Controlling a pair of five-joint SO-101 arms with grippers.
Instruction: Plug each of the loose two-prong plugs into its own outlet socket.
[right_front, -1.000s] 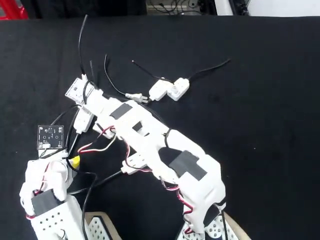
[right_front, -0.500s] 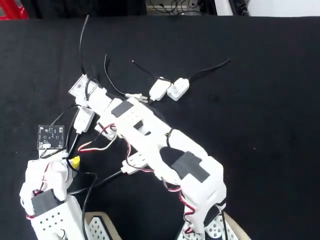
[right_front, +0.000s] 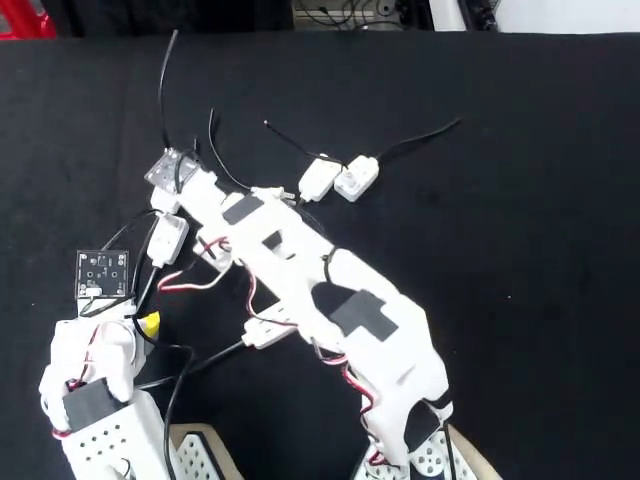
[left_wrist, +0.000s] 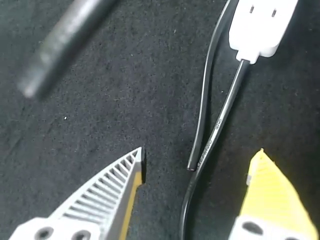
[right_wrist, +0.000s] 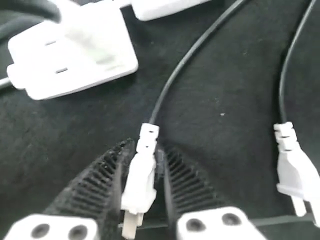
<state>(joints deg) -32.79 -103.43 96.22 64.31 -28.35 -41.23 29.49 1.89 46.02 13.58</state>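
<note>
My right gripper (right_wrist: 142, 165) is shut on a white two-prong plug (right_wrist: 139, 187). Its prongs point back toward the wrist and its black cable runs away over the cloth. A white outlet socket (right_wrist: 70, 55) with two slots lies just beyond the black ribbed fingertips, off to one side. A second loose plug (right_wrist: 295, 170) lies beside the gripper, also seen as the loose plug (right_front: 272, 192) by the right arm. My left gripper (left_wrist: 200, 152) hangs open over black cables, short of another white socket (left_wrist: 262, 25). In the high view this gripper (right_front: 147, 320) sits near the front left.
Two white outlet blocks (right_front: 318, 178) (right_front: 357, 178) lie together at mid-table with thin black cables trailing off. A further white socket (right_front: 168, 240) rests next to the right arm. The whole table is covered in black cloth (right_front: 520, 200). A small square board (right_front: 102, 272) sits by the left arm.
The right arm has shifted its gripper end a little farther from me and to the right, carrying the plug. The left arm has stayed still.
</note>
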